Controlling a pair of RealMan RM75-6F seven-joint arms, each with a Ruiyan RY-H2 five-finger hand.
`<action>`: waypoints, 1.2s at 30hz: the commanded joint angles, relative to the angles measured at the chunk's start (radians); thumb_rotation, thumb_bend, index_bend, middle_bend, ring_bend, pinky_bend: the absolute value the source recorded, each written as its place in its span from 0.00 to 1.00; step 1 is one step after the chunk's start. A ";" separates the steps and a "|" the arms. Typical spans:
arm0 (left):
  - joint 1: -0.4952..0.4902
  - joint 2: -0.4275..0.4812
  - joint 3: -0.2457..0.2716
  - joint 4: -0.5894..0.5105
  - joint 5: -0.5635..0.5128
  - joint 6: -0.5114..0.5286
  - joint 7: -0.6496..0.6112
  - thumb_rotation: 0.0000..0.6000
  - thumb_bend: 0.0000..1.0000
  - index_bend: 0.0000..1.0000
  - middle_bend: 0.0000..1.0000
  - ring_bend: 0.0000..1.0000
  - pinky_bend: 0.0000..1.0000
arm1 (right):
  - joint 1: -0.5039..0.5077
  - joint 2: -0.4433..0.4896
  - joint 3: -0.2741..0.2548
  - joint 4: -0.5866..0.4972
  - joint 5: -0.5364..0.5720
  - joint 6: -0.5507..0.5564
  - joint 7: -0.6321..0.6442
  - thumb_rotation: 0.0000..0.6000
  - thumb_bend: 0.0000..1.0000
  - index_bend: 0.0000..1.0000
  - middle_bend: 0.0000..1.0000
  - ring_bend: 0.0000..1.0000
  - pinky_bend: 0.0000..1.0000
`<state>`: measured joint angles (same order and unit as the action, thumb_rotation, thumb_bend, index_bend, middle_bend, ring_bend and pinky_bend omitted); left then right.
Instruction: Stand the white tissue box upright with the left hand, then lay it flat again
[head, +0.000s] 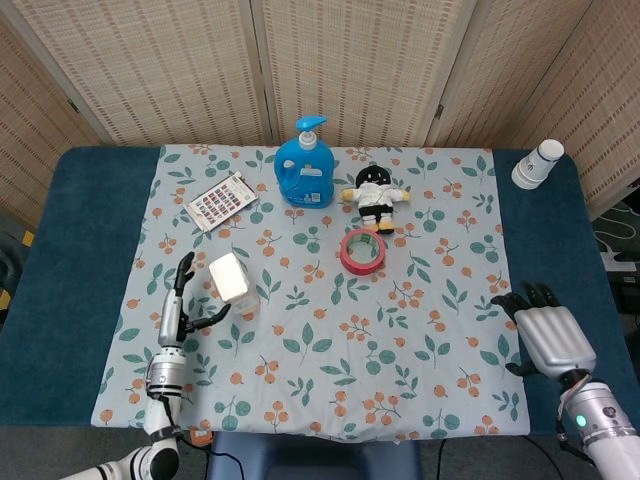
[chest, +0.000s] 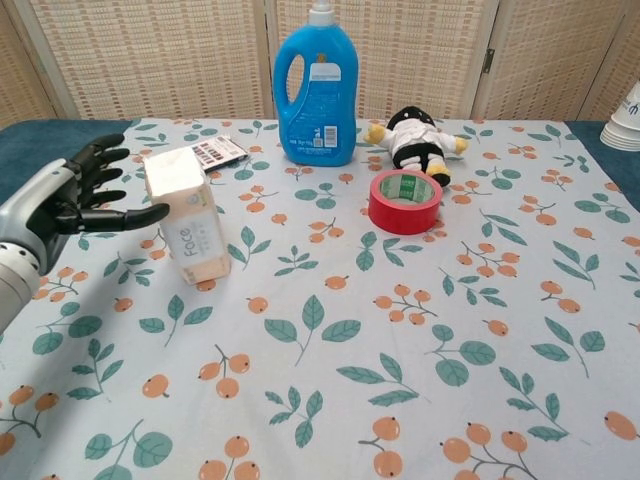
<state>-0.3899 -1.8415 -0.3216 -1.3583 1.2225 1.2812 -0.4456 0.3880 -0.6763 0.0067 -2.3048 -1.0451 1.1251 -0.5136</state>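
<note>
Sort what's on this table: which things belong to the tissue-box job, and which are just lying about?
Part of the job:
tissue box, standing upright
left hand, open beside the box, not gripping it

Lying about:
detergent bottle
doll
roll of red tape
card
paper cups

The paper cups (chest: 629, 122) are cut off by the chest view's right edge.
</note>
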 joint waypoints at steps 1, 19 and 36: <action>0.029 0.055 0.007 -0.058 0.004 0.020 0.029 1.00 0.16 0.00 0.00 0.00 0.09 | -0.001 0.001 -0.001 -0.005 -0.008 0.002 0.000 1.00 0.05 0.20 0.18 0.00 0.00; 0.088 0.392 -0.001 -0.383 -0.073 0.049 0.382 1.00 0.19 0.00 0.00 0.00 0.09 | -0.021 0.028 -0.006 -0.040 -0.079 0.015 0.032 1.00 0.05 0.20 0.18 0.00 0.00; -0.403 0.698 -0.168 -0.976 -0.947 0.138 1.447 1.00 0.16 0.00 0.02 0.00 0.08 | -0.039 0.053 0.003 -0.043 -0.115 0.031 0.073 1.00 0.05 0.20 0.18 0.00 0.00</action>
<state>-0.6098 -1.2139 -0.4393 -2.1644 0.5298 1.3151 0.7835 0.3509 -0.6251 0.0089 -2.3469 -1.1573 1.1534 -0.4422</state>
